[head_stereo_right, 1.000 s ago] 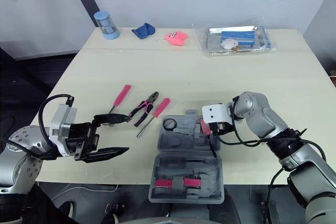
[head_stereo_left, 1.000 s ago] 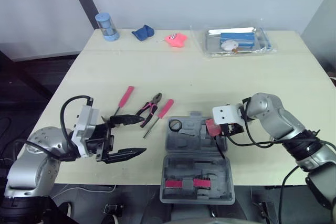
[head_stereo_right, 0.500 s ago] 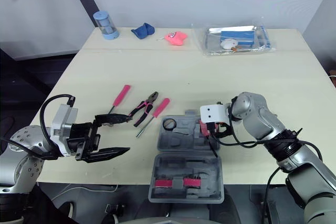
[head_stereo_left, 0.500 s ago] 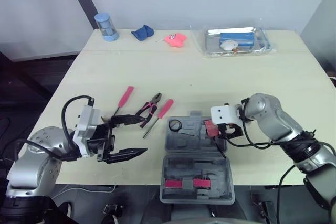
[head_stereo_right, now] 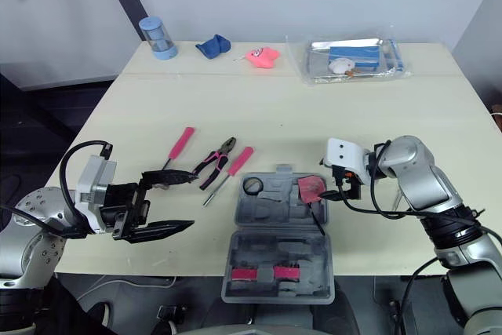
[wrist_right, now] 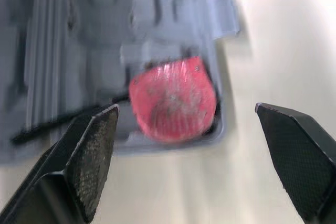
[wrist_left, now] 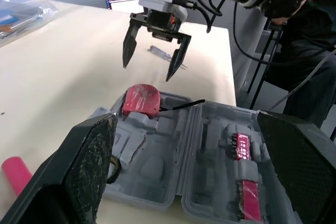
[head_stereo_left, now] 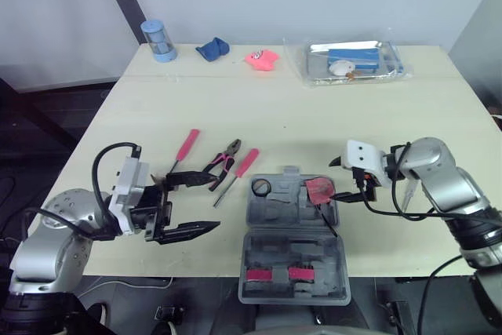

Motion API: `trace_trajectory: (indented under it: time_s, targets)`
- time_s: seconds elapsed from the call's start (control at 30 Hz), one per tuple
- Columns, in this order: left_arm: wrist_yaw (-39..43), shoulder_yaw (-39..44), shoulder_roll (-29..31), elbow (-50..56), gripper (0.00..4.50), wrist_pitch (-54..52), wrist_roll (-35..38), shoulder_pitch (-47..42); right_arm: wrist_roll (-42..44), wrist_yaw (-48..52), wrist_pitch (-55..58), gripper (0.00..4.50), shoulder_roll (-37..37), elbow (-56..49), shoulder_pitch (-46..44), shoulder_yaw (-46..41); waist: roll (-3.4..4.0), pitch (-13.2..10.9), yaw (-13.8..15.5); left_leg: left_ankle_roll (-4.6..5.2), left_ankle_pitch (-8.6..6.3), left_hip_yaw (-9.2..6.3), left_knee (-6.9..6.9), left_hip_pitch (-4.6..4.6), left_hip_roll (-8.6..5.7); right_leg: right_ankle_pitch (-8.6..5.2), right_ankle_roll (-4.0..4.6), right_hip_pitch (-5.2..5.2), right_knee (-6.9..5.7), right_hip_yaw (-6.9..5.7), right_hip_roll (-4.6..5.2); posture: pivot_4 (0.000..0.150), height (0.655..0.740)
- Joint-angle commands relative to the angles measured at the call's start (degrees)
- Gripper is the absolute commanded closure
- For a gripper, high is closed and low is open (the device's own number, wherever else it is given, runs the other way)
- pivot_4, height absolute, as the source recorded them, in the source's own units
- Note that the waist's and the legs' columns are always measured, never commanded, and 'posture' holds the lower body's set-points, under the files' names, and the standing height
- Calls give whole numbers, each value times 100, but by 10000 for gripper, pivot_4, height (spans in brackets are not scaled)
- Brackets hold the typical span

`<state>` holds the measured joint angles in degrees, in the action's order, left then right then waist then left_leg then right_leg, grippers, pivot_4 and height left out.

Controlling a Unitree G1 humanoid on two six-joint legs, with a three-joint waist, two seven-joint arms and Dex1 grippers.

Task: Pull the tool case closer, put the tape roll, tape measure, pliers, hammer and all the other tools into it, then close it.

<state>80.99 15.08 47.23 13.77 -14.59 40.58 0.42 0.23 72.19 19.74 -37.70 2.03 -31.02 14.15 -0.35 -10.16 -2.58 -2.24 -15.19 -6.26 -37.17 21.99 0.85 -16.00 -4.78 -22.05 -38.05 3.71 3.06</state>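
Observation:
The grey tool case lies open near the table's front edge. A red tape measure rests in its far right pocket, seen close in the right wrist view. A black tape roll sits in the far left pocket. My right gripper hangs open just right of and above the tape measure, holding nothing. Pink-handled pliers and two pink screwdrivers lie on the table left of the case. My left gripper stands open, empty, left of the case.
Along the far edge stand a blue cup, a blue cloth, a pink object and a plastic bag holding a tray. A small screwdriver lies on the table beyond my right gripper.
My right gripper has let go of the red tape measure, left it in the case and drawn back to the right. The left arm has stayed still.

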Motion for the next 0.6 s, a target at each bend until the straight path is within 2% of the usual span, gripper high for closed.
trace_trajectory:
  time_s: [0.03, 0.07, 0.33, 0.6]
  targets:
    - [33, 4, 14, 28, 0, 21, 28, -63, 483, -121, -780, 18874, 255, 457, 195, -364, 0, 0, 5, 0, 0, -1, 0, 1, 0, 0, 0, 0, 1, 0, 0, 1500, 7400]
    - [37, -2, 11, 24, 0, 21, 27, -70, 540, -143, -1003, 22972, 333, 604, 255, -397, 0, 0, 2, 0, 0, 0, 0, 1, 0, 0, 0, 0, 1, 0, 0, 1500, 7400]
    - [33, -14, 15, 7, 0, 28, 10, -80, 1120, 56, -3002, 22972, 851, 1969, 389, -780, 1, -1, 3, 0, 0, 2, 0, -1, 0, 0, 0, 1, 0, 2, 0, 1500, 7400]
    - [36, -16, 32, -25, 0, 41, 6, -106, 1233, 384, -3768, 22972, 1109, 3297, 23, -814, 1, -1, -16, -1, 1, 3, 0, -5, 0, 0, 1, 1, -4, 4, -1, 1500, 7400]
